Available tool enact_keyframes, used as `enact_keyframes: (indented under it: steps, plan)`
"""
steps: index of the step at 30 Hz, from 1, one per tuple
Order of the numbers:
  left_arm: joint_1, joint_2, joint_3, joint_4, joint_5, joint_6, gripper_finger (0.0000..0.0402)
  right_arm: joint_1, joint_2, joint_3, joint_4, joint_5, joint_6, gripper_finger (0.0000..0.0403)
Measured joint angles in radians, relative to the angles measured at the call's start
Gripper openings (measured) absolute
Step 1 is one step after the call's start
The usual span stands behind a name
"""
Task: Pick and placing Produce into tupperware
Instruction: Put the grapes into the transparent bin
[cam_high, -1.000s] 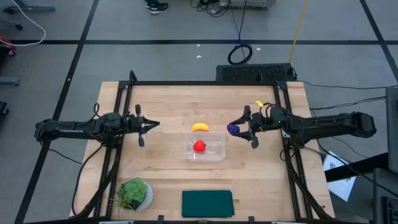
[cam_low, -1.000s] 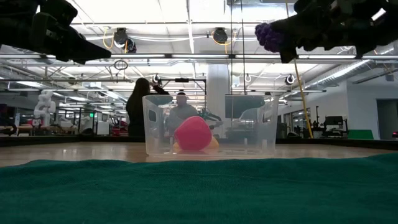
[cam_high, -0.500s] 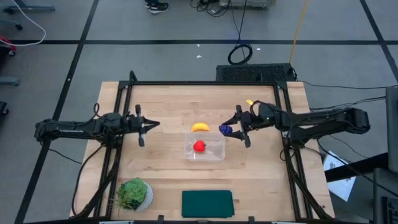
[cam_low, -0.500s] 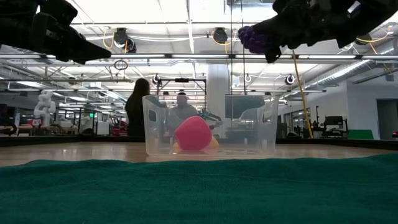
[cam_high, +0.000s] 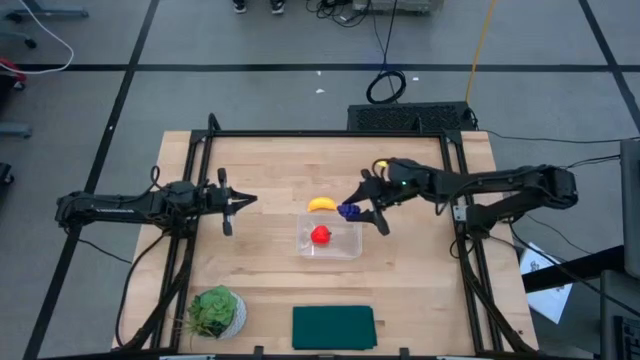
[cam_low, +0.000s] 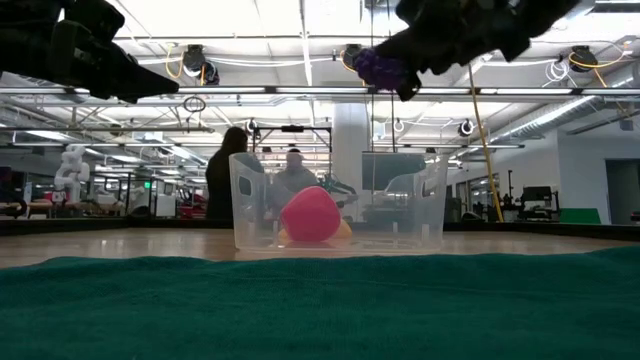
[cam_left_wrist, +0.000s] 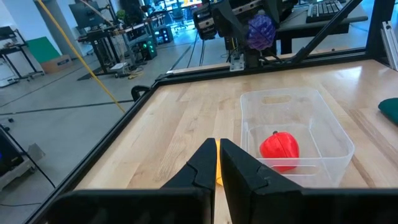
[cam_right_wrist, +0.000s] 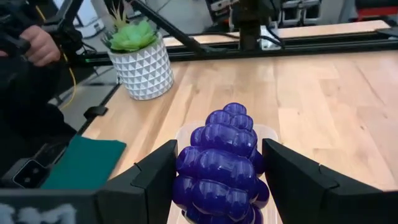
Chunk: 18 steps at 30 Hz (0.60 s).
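High view, left to right: your left gripper waited over the table's left side, its fingers pressed together with nothing between them. The yellow banana lay on the wood just beyond the tupperware, and the red fruit sat inside the container. Your right gripper hung raised above the tupperware's far right corner, pinching the purple grape cluster between its fingers. You had the cluster over the rim rather than the middle, it seemed. Letting go there could have bounced it off the wall onto the table, and a low descent risked nudging the light container aside.
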<state>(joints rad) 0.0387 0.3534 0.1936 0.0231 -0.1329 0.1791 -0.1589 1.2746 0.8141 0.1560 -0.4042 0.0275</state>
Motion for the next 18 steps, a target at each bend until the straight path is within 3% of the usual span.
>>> enact_keyframes:
  steps: [7,18]
  plan:
    - [0.0,0.0,0.0,-0.001,0.0,-0.001,0.0026,-0.005,0.099,0.123,-0.115,-0.003,-0.027,0.0208]
    - [0.0,0.0,0.0,-0.005,0.0,0.0,0.0026,-0.014,0.258,0.299,-0.335,0.013,0.063,0.0208]
